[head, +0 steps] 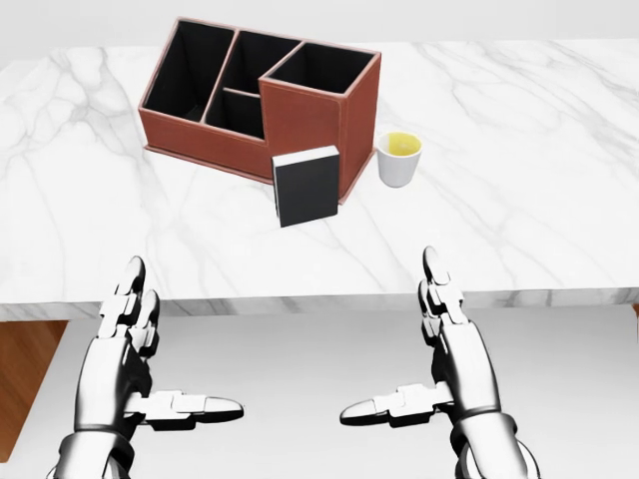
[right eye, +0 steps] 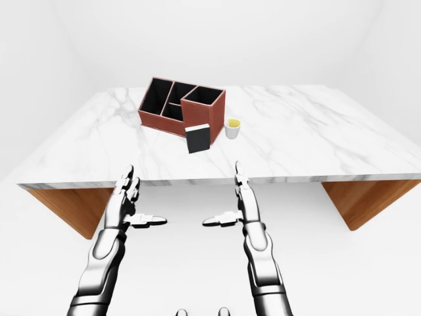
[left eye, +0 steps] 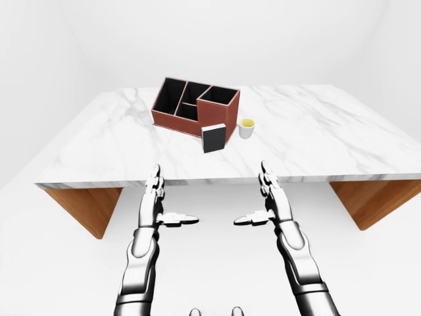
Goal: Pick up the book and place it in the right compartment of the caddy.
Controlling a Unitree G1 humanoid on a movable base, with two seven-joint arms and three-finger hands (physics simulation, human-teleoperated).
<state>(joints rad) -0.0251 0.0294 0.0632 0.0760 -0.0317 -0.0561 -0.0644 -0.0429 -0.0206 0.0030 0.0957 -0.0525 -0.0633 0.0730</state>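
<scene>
A black book (head: pixel 307 187) stands upright on the marble table (head: pixel 519 200), leaning against the near wall of the brown caddy (head: pixel 262 102). The caddy has several black-lined compartments; its tall right compartment (head: pixel 321 68) is just above the book in the head view. My left hand (head: pixel 150 369) and right hand (head: pixel 424 364) hover open below the table's near edge, palms facing each other, thumbs pointing inward. Both are well short of the book and hold nothing.
A small white cup (head: pixel 398 159) with yellow liquid stands just right of the caddy. Wooden table supports (left eye: pixel 85 204) show under the slab at both sides. White floor and walls surround the table.
</scene>
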